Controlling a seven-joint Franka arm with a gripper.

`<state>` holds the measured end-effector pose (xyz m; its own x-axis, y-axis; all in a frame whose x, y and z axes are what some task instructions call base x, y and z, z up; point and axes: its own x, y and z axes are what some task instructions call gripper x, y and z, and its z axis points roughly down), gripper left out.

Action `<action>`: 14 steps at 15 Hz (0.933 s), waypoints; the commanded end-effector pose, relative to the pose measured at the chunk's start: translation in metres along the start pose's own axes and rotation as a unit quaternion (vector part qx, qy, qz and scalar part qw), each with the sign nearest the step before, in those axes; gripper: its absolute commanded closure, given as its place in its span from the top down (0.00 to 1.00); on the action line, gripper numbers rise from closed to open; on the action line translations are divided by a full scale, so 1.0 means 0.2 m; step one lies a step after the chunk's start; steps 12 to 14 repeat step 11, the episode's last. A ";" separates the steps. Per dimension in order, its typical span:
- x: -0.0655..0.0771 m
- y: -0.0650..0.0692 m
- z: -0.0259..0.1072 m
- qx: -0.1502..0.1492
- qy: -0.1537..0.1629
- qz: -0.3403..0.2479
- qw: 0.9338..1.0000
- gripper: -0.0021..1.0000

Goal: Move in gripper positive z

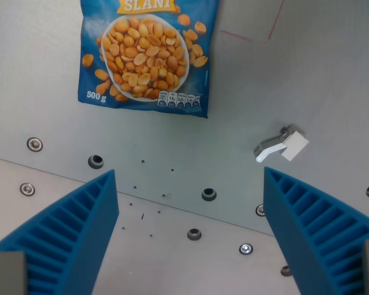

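Observation:
My gripper (190, 184) is open and empty. Its two blue ribbed fingers (74, 233) rise from the bottom corners of the wrist view, wide apart. Between and beyond them lies a grey metal table (283, 80). A blue bag of salted peanuts (149, 52), marked 500 g, lies flat on the table at the top, left of centre, well beyond the fingertips. A small white and grey plastic clip (283, 146) lies on the table at the right, just above the right finger's tip.
Several screws and holes dot the table around a seam (49, 172) running across the lower half. Thin red lines (258, 34) are drawn on the table at the top right.

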<state>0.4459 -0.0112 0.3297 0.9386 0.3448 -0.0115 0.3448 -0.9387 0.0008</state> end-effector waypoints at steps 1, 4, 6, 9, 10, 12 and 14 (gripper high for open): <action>0.00 0.00 0.01 -0.001 0.003 0.000 1.000 1.00; 0.00 0.00 0.09 -0.001 0.003 0.000 1.000 1.00; 0.00 0.00 0.14 -0.001 0.003 0.000 1.000 1.00; 0.00 0.00 0.21 -0.001 0.003 0.000 1.000 1.00; 0.00 0.00 0.24 -0.001 0.003 0.000 1.000 1.00; 0.00 0.00 0.26 -0.001 0.003 0.000 1.000 1.00; 0.00 0.00 0.26 -0.001 0.003 0.000 1.000 1.00</action>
